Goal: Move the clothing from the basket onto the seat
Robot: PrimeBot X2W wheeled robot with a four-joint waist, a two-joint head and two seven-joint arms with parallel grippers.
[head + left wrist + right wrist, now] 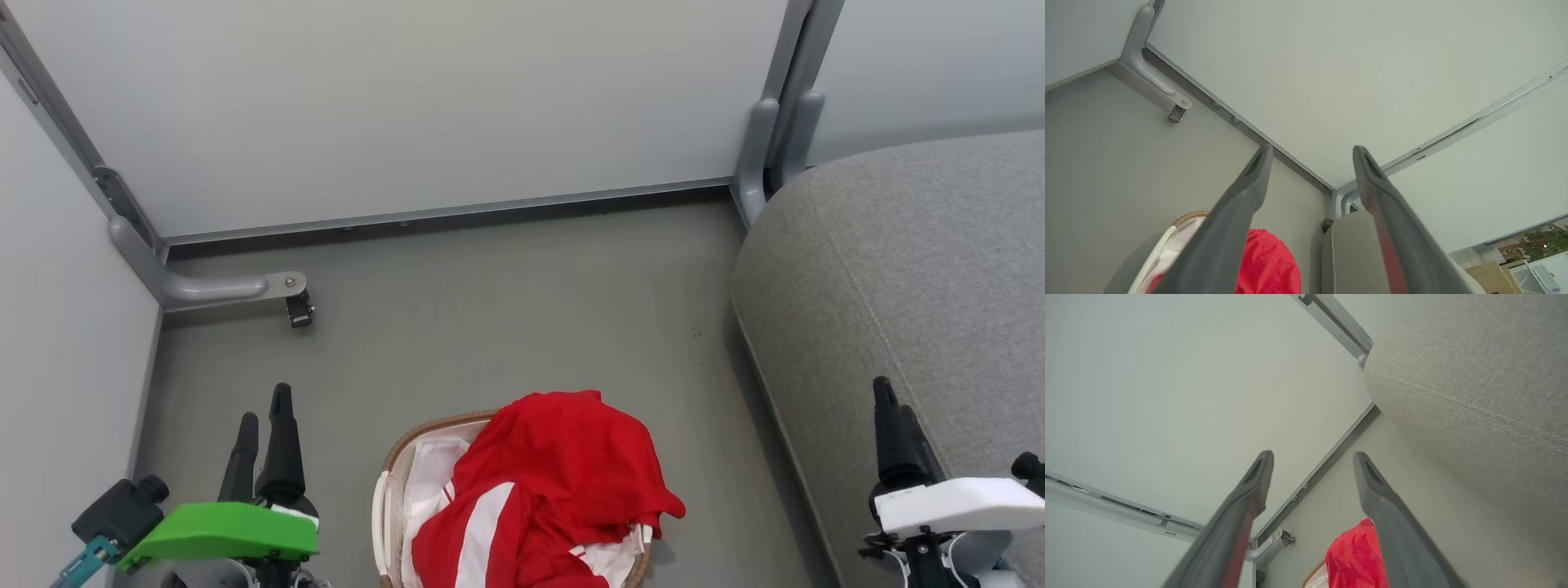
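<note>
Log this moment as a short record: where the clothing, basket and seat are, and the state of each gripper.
clothing: red with white stripes, heaped in the basket, spilling over its right rim
basket: on the floor, between the two grippers
seat: grey, right of the basket, bare where visible
left gripper: open, empty, left of the basket
right gripper: open, empty, by the seat's edge
task: clothing not yet moved

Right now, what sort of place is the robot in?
Probably a partitioned indoor test bay staged like a living room: pale partition panels on grey metal frames with a castor foot, a grey floor, a grey upholstered seat and a basket of red clothing.
</note>
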